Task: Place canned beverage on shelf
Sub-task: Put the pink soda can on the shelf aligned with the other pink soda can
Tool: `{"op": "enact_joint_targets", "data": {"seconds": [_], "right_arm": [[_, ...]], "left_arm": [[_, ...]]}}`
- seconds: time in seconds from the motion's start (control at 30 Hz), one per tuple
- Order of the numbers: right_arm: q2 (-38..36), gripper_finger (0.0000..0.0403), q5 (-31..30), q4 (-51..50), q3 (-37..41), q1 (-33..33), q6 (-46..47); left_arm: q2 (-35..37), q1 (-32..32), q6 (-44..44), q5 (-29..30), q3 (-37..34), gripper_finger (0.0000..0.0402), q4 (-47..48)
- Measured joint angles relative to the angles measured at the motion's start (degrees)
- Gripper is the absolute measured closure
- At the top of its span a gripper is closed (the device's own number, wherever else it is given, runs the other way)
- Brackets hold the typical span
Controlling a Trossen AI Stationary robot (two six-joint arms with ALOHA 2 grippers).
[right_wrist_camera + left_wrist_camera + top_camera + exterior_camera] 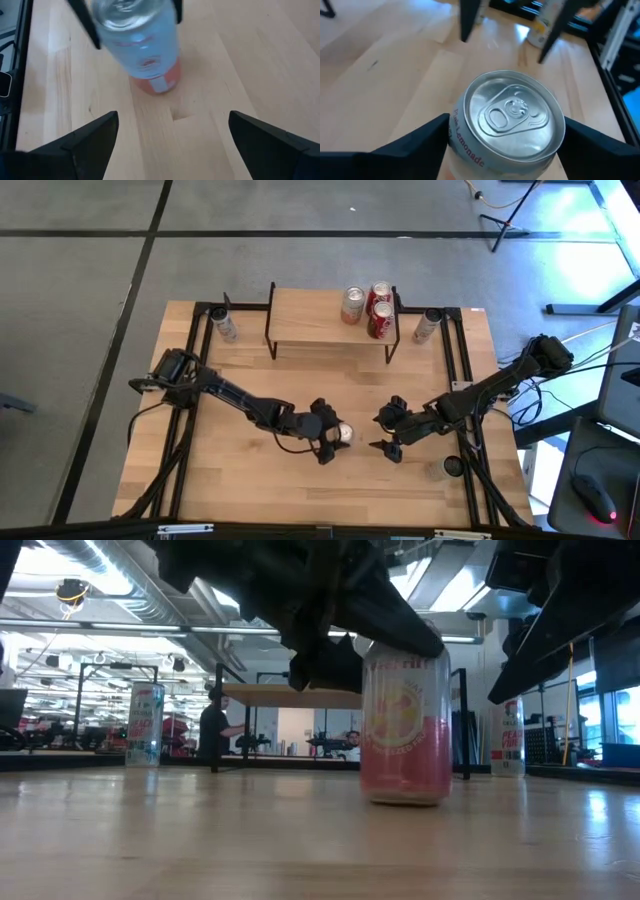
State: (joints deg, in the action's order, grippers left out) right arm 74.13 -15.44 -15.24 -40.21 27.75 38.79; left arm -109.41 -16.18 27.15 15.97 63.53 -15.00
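A wooden table (250, 480) carries a small shelf (310, 315) along its far edge, with three cans (367, 308) already on top. Well short of it, mid-table, a pink lemonade can (405, 725) stands upright, long axis vertical. The left gripper (335, 437) straddles it from above, jaws wide on either side, not clearly clamped. The right gripper (390, 432) waits just beside, jaws wide and empty.

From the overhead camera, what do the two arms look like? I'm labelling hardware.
Both are dark, slim, jointed arms. The left end effector and right end effector each end in two black wedge-shaped fingers. Black cables trail from each arm's base.
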Motion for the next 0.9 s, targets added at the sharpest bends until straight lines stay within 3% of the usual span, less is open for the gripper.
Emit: {"op": "enact_joint_targets", "data": {"seconds": [0.13,0.5,0.67,0.9], "right_arm": [[0.0,0.0036,0.0,0.0,0.0,0.0,0.0],[-1.7,0.0036,-2.3,0.0,0.0,-0.3,-0.5],[-7.1,0.0036,-5.7,0.1,0.0,-3.5,-1.8],[-17.1,0.0036,-6.5,0.9,0.0,-9.6,-5.3]], "left_arm": [[0.7,0.5,3.6,-0.2,0.0,0.0139,0.4],[15.9,5.2,2.5,0.8,-0.1,0.0139,5.0],[22.4,9.7,-0.3,2.0,0.0,0.0139,7.8],[24.4,16.3,-3.1,-1.0,2.5,0.0139,11.6]]}}
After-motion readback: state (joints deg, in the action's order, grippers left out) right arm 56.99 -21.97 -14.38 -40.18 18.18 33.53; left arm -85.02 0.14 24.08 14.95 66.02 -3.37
